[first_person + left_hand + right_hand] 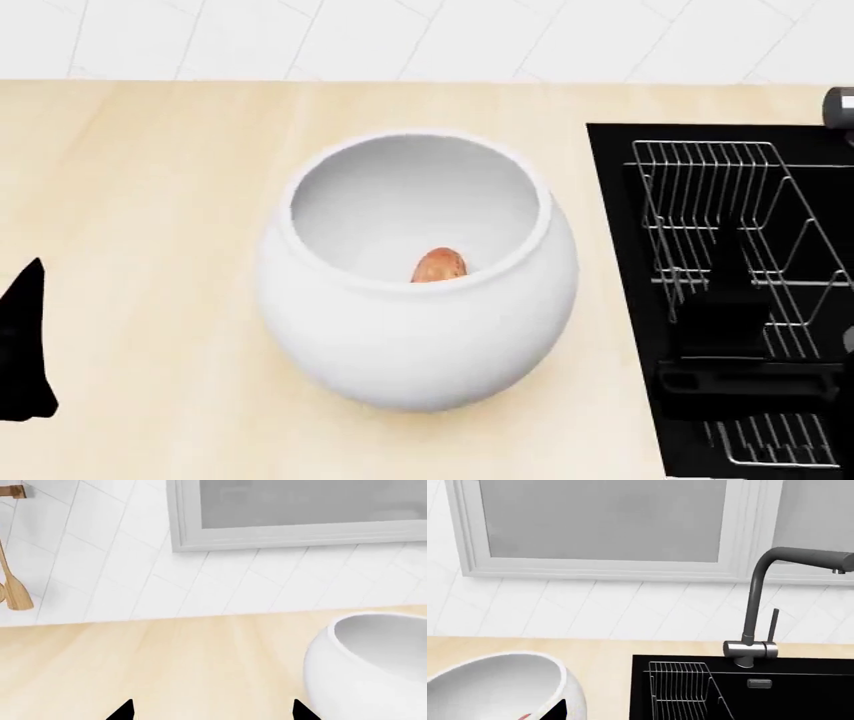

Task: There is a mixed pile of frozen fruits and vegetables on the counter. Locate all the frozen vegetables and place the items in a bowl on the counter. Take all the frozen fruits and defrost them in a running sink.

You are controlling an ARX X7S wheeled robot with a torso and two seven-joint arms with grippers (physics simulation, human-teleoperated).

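Observation:
The white bowl (pixel 416 330) stands on the beige counter (pixel 134 200), just left of the black sink (pixel 621 300). The reddish-orange sweet potato (pixel 441 266) lies inside it. My left gripper (pixel 213 712) is open and empty over bare counter, with the bowl (pixel 373 665) beside it; one of its fingers (pixel 24 350) shows at the head view's left edge. My right gripper (pixel 640 715) is open and empty at the bowl's sink side; one finger (pixel 557 710) shows against the bowl (pixel 500 690), the other is lost against the black sink (pixel 800 695). The zucchini, peach and mango are out of view.
A wire rack (pixel 721 200) sits in the sink. The dark grey faucet (pixel 754 610) rises behind it, below a window. Wooden utensils (pixel 13 590) hang on the tiled wall left of the bowl. A dark shape (pixel 721 330) lies over the rack.

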